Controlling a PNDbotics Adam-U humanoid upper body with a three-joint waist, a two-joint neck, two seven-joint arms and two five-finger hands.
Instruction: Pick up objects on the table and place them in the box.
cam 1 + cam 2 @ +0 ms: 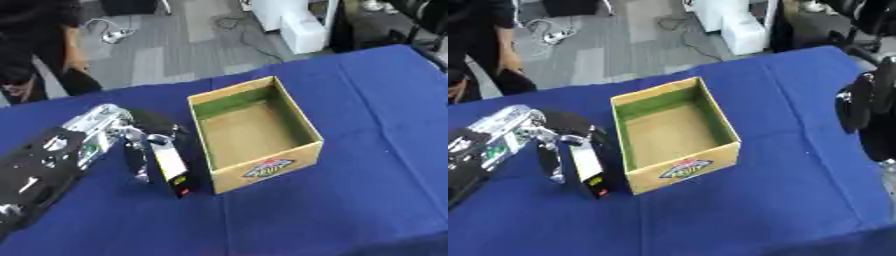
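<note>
Object, left eye view: small dark flat pack [172, 172] with a pale face and a red spot at its lower end, between the open left hand's fingers and thumb, not yet held; it stands just beside the near-left corner of the box [254, 134], to the box's left; whether it touches the wall or rests on the cloth I cannot tell
Long axis: tilted upright, top leaning away, lower end toward the near edge of the table [350, 210]
Left hand: fingers and thumb open about the pack
Coming move: judged, a lift and a carry rightward over the box's left wall; the opening lies directly right of the hand
Box: open-topped cardboard, nothing seen inside, set askew near mid-table
Right eye view, right hand [857, 107]: a dark shape at the right edge, well apart from the box; its fingers I cannot tell; the left hand is far nearer
Surface: blue cloth, bare around the box
Room: grey floor, cables and white units beyond the far edge
</note>
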